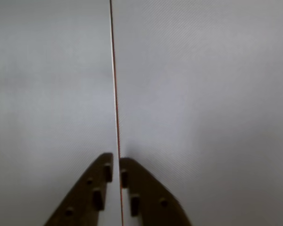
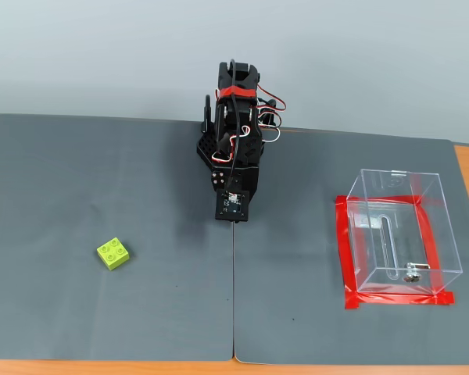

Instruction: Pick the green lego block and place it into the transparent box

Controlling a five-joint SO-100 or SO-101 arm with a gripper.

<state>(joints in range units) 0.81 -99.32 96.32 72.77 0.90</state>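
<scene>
Block point(image 2: 113, 253) sits alone on the left mat point(image 2: 102, 195), toward its front edge, with bare mat on every side. Box point(image 2: 399, 234), ringed by red tape point(image 2: 342, 250), stands near the right mat's right edge. The arm point(image 2: 234, 148) is folded at the back edge, over the seam point(image 2: 234, 297). In the wrist view the gripper point(image 1: 116, 162) is nearly closed, holding nothing, astride that seam.
</scene>
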